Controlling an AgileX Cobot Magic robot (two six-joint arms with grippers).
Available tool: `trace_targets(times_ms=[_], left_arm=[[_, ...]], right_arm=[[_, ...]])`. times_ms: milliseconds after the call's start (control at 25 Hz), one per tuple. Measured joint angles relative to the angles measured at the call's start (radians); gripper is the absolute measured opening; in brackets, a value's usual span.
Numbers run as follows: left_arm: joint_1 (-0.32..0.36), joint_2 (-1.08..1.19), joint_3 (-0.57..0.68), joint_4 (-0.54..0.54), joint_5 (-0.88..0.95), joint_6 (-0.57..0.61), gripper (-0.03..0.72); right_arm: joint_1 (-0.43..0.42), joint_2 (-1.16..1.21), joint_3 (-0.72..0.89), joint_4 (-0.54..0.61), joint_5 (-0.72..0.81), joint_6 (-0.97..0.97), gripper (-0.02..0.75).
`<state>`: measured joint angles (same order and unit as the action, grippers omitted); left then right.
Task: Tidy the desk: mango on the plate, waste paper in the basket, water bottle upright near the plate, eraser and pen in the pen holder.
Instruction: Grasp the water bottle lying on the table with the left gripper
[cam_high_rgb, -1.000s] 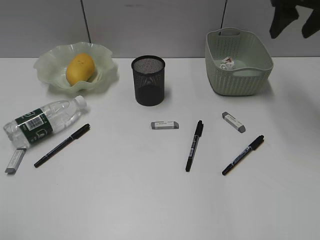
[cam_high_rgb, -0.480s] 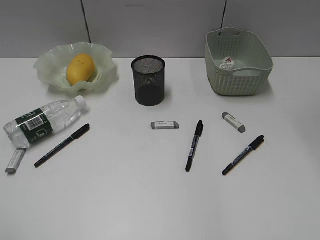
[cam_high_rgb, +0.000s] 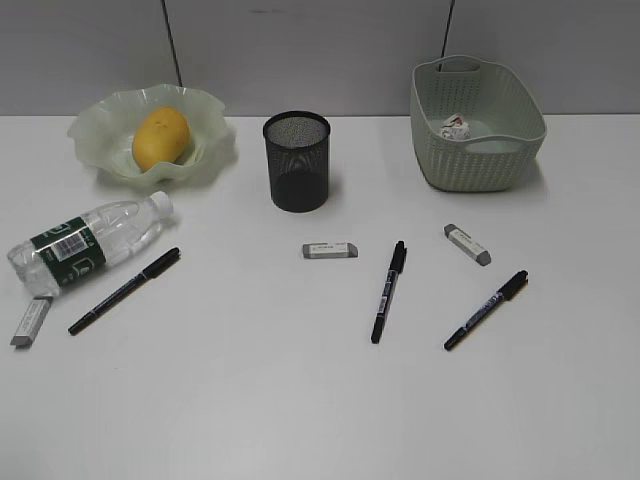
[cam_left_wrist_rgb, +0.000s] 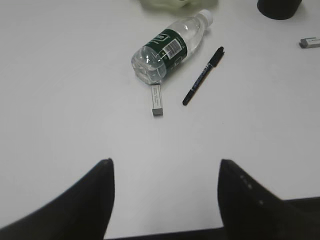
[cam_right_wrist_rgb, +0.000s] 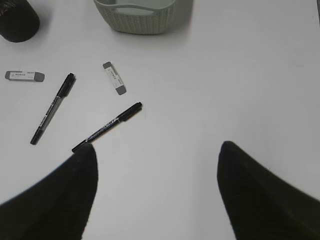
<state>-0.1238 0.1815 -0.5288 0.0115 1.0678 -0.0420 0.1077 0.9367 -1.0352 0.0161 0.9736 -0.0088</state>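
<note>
Overhead, plain white desk (cam_high_rgb: 300, 400), grey panelled wall behind, left tool (cam_left_wrist_rgb: 165, 192) and right tool (cam_right_wrist_rgb: 157, 185) spread wide, empty.

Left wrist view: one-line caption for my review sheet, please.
Open left gripper above the desk; water bottle lying on its side, eraser and pen beside it.

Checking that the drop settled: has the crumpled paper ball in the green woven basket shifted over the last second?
No. The crumpled grey-white paper ball lies at the same spot against the pale green woven-look basket's left inner wall.
</note>
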Motion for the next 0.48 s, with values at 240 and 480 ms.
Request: trace_targets(times_ms=[240, 480], left_arm=[[0.0, 0.0, 0.0, -0.001, 0.0, 0.0, 0.49], [0.0, 0.0, 0.0, -0.001, 0.0, 0.0, 0.49]], right_arm=[[0.0, -0.253, 0.216, 0.007, -0.039, 0.009, 0.585], [0.0, -0.504, 0.392, 0.041, -0.039, 0.009, 0.585]])
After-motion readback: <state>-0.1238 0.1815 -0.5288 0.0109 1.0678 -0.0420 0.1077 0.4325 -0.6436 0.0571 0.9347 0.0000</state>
